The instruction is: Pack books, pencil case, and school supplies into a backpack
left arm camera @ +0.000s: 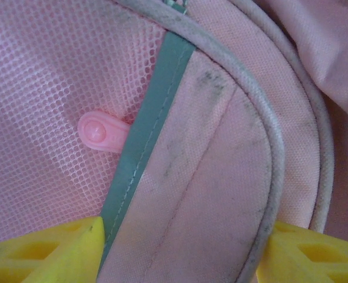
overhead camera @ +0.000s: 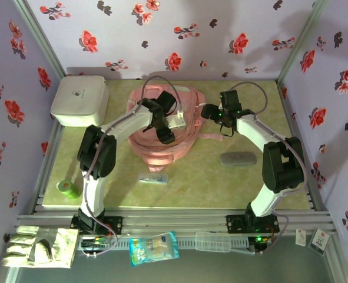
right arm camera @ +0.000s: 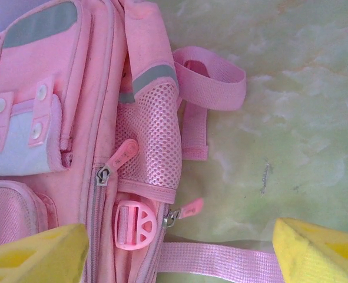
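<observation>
The pink backpack (overhead camera: 162, 147) lies flat in the middle of the table. My left gripper (overhead camera: 165, 135) hovers low over it, open, its yellow fingers (left arm camera: 50, 253) straddling a pink panel with pale piping (left arm camera: 209, 194) beside a mesh pocket (left arm camera: 56, 88). My right gripper (overhead camera: 211, 112) is open at the bag's right side, above a buckle (right arm camera: 135, 224), a zipper pull (right arm camera: 185, 211) and a strap (right arm camera: 221, 259). The grey pencil case (overhead camera: 238, 158) lies right of the bag. A clear packet (overhead camera: 153, 178) and a green roll (overhead camera: 68, 188) lie nearer the front. The books are out of view.
A white rounded box (overhead camera: 79, 100) sits at the back left corner. A blue-white bag (overhead camera: 154, 247) and pale gloves (overhead camera: 38, 246) lie off the front edge by the arm bases. Floral walls close in the back and both sides.
</observation>
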Controlling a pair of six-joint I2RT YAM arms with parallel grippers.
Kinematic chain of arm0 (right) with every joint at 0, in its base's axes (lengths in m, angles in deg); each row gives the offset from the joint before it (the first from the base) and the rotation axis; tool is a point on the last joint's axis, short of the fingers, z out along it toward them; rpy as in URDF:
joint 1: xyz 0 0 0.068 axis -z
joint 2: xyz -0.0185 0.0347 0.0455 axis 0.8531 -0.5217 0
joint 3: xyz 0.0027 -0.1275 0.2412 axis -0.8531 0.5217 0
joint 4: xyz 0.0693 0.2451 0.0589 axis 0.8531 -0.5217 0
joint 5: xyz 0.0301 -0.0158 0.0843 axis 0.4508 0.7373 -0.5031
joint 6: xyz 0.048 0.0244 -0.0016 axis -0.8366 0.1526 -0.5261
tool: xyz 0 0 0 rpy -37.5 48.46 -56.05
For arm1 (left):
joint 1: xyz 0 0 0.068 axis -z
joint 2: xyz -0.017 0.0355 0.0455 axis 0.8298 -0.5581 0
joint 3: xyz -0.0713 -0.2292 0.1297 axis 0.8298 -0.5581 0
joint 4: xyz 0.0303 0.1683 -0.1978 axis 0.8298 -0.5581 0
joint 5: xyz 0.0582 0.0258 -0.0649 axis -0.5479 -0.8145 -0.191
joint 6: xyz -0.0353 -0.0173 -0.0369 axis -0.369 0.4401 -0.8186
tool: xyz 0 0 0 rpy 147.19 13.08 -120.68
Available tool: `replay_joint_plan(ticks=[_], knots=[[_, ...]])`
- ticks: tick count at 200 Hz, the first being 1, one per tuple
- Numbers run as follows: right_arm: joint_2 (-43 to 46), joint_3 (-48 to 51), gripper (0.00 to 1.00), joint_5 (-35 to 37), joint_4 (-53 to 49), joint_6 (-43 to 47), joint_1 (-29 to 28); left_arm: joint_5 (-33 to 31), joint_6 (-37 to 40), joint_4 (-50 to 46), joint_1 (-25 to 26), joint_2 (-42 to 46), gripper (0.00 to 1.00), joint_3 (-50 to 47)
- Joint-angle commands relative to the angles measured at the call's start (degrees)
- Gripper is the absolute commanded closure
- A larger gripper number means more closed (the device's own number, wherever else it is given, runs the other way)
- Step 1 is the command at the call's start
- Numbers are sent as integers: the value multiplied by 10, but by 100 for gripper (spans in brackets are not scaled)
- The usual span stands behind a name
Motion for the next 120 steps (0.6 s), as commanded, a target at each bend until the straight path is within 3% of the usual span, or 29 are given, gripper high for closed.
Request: replay_joint_plan(ticks=[1, 11, 46, 65, 120], knots=[[-6, 0, 18, -3, 13, -18, 5, -25, 23, 38, -1, 0, 36, 3], [-6, 3, 18, -4, 17, -20, 5, -23, 30, 47, -1, 7, 39, -5], [-17, -5, 19, -37, 37, -14, 5, -28, 32, 74, -5, 41, 68, -24], [-39, -26, 20, -78, 47, -8, 5, -27, 27, 104, -7, 71, 79, -46], [-108, -93, 28, -158, 78, -29, 6, -25, 10, 143, -15, 131, 95, -88]])
